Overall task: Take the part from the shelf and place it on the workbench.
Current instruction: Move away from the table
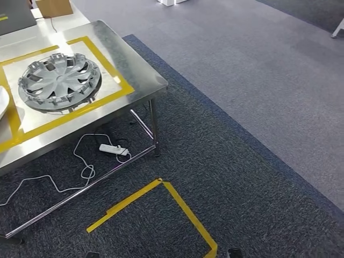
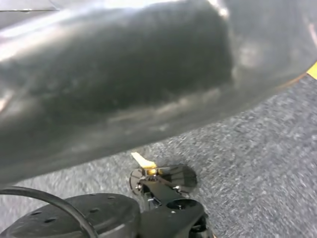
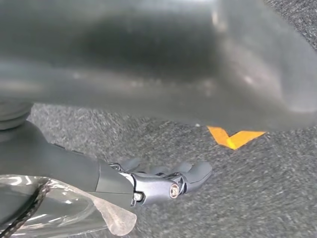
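the part (image 1: 60,80) — a grey wheel cover with spoke-like openings — lies flat on the steel workbench (image 1: 137,70), inside a rectangle marked out in yellow tape (image 1: 106,59) on the bench top. at the bench's left edge, just beside the taped frame, a sliver of a white rounded object (image 1: 2,102) shows; what it is cannot be told. at the far end of the bench stands a brown cardboard box (image 1: 54,7), its contents hidden. under the bench a white power strip (image 1: 113,150) lies on the dark carpet with its white cable (image 1: 61,185) looping across the floor. nearer the robot, a yellow tape outline (image 1: 178,207) marks a square on the carpet.

the right hand (image 3: 164,181) hangs above the carpet in the right wrist view, fingers stretched out and apart, holding nothing. the left hand (image 2: 164,181) appears in the left wrist view as dark, blurred fingers over the carpet — whether they are spread or curled cannot be told
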Controlling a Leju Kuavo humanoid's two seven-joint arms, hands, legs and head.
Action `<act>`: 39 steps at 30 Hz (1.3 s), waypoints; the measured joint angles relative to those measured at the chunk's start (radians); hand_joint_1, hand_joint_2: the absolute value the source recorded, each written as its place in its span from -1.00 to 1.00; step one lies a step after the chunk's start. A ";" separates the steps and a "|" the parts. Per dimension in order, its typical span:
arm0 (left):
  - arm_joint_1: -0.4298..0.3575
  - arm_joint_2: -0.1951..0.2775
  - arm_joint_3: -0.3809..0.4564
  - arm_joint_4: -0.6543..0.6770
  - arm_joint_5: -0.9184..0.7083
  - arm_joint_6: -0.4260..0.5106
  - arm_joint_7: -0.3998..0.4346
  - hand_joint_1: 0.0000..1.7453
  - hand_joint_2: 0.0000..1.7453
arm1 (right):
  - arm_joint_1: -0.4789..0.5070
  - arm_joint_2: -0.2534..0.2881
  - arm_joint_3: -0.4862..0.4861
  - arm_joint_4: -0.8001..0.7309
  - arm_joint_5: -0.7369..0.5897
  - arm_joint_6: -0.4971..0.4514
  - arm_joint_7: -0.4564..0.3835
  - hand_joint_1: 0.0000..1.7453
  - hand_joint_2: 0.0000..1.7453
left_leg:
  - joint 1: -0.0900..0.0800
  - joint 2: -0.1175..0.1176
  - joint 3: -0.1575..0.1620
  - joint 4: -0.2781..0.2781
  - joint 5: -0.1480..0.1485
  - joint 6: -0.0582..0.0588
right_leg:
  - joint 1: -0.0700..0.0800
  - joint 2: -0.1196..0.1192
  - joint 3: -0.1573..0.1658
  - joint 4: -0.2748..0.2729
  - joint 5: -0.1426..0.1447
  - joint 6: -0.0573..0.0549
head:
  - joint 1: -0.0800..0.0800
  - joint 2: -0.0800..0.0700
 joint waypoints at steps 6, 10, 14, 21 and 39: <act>-0.003 0.001 -0.011 0.005 -0.019 -0.002 0.011 -1.00 -1.00 | 0.006 0.000 -0.001 0.004 -0.004 0.001 -0.003 -1.00 -1.00 | -0.005 0.014 -0.009 0.026 -0.020 -0.025 | 0.005 -0.005 0.041 -0.091 0.025 -0.037 | -0.003 0.000; 0.003 0.003 -0.015 0.010 -0.020 -0.002 0.012 -1.00 -1.00 | 0.003 0.001 -0.001 0.006 -0.006 0.002 -0.004 -1.00 -1.00 | 0.008 -0.075 -0.100 0.254 -0.140 -0.042 | -0.001 0.045 0.029 -0.095 0.038 -0.052 | -0.009 0.000; 0.006 0.006 -0.018 0.012 -0.037 0.006 0.033 -1.00 -1.00 | 0.007 0.001 -0.002 0.008 -0.013 0.004 -0.003 -1.00 -1.00 | 0.019 -0.093 -0.074 0.192 -0.062 -0.048 | -0.003 0.100 0.023 -0.084 0.042 -0.046 | -0.009 0.000; 0.003 0.008 -0.047 0.017 -0.088 0.027 0.046 -1.00 -1.00 | 0.020 0.001 -0.022 0.010 -0.043 0.013 -0.015 -1.00 -1.00 | 0.023 -0.129 -0.025 0.036 -0.005 -0.021 | -0.008 0.144 -0.030 -0.048 0.045 -0.002 | -0.008 0.000; -0.019 -0.008 -0.018 0.016 -0.061 -0.089 0.017 -1.00 -1.00 | -0.038 0.020 -0.084 0.010 -0.118 -0.018 0.028 -1.00 -1.00 | 0.013 -0.059 -0.085 0.170 -0.088 -0.048 | 0.000 0.034 0.019 -0.069 0.029 -0.050 | -0.006 0.000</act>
